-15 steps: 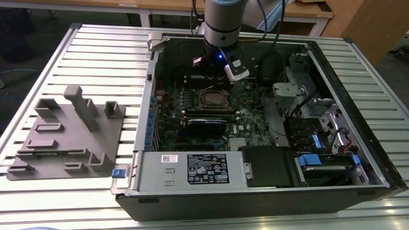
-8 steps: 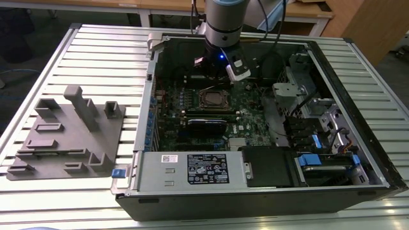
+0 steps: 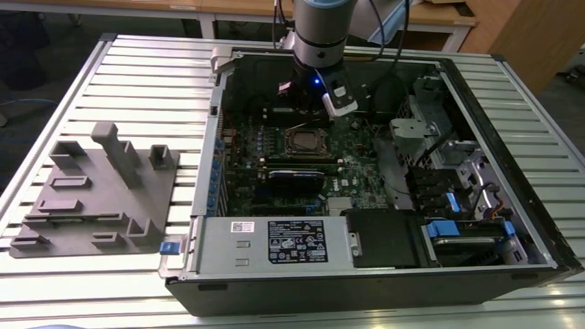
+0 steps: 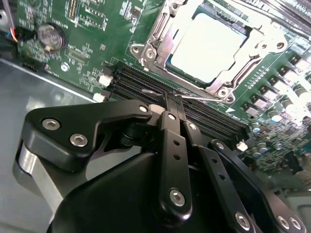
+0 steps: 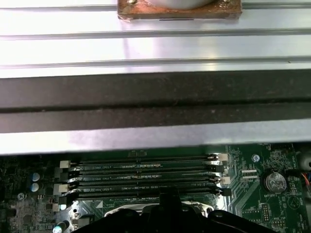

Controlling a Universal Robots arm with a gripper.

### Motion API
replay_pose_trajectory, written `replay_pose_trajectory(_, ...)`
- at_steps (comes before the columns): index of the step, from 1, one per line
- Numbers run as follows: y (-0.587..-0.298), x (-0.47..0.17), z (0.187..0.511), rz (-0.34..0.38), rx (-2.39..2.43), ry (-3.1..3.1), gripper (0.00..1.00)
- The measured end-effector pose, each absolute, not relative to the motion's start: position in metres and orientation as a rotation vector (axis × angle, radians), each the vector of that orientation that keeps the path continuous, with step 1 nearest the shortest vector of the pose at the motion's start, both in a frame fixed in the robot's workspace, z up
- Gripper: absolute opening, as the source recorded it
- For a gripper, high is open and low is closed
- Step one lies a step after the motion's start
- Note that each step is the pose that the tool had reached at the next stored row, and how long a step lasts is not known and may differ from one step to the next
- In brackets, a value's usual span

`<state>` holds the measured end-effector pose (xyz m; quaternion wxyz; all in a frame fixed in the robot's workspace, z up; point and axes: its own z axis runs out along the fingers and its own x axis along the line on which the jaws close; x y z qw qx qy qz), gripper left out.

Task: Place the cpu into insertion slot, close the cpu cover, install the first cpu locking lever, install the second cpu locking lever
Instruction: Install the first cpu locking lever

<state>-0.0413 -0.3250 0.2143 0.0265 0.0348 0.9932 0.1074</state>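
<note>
Hovering low over the green board [image 4: 97, 29] inside the open computer case [image 3: 512, 171], the pincer [image 4: 173, 98] has its two fingers pressed together, no gap between them in the second wrist view. A thin metal rod [image 4: 201, 98] crosses right at the tips. It is probably a locking lever, but I cannot tell whether it is pinched or only touched.

The cpu [image 4: 209, 46] already lies flat in the insertion slot [image 3: 306, 142], and the cpu cover [image 4: 167, 36] looks folded down around it, with the chip's pale top showing through the window.

Key relation: the socket lies straight ahead of the fingertips, just past the bank of long black memory slots [image 4: 146, 85], which sits between pincer and socket. The rod's long axis runs across the line of the fingers, roughly parallel to the memory slots and to the cover's nearest edge.

In the exterior view the arm stands over the far part of the board, with the slot just on the camera side of it. The case rests on a slatted metal surface [image 3: 137, 75].
</note>
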Motion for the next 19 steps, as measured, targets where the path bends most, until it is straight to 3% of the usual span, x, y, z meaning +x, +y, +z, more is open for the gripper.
replay_pose_trajectory(19, -0.3247, -0.0413, 0.2116, 0.298, 0.303, 3.036, 0.11)
